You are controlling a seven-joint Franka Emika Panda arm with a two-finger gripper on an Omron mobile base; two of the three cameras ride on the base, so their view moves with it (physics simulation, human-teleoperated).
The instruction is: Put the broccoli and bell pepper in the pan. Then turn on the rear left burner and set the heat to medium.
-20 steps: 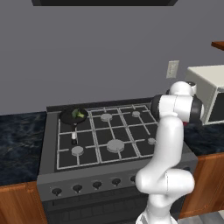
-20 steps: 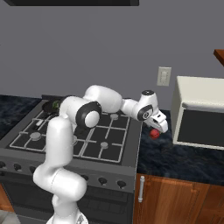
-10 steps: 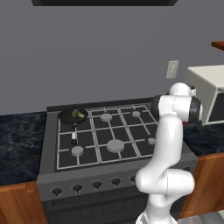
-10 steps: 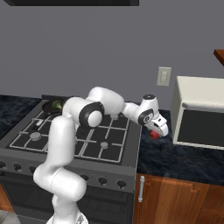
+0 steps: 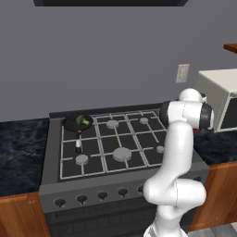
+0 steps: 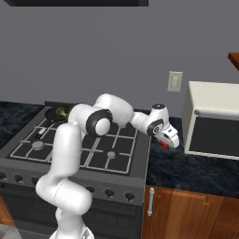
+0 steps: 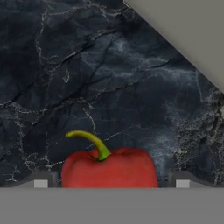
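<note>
From the left side, the pan [image 5: 77, 123] sits on the rear left burner of the stove [image 5: 51, 178] with the broccoli [image 5: 83, 121] lying inside it, its handle pointing toward the front; the arm reaches off to the right toward the microwave [image 5: 221, 98]. From the right side, the gripper [image 6: 168, 139] hangs low over the dark marble counter [image 6: 186, 165] between the stove and the microwave, with a bit of the red bell pepper [image 6: 163, 144] showing just beneath it. Looking along the hand, the bell pepper [image 7: 109, 168] lies on its side on the counter with its green stem toward the top of the view, and the two fingertips [image 7: 40, 183] stand spread wide on either side of it, not pressing its skin as far as I can tell.
</note>
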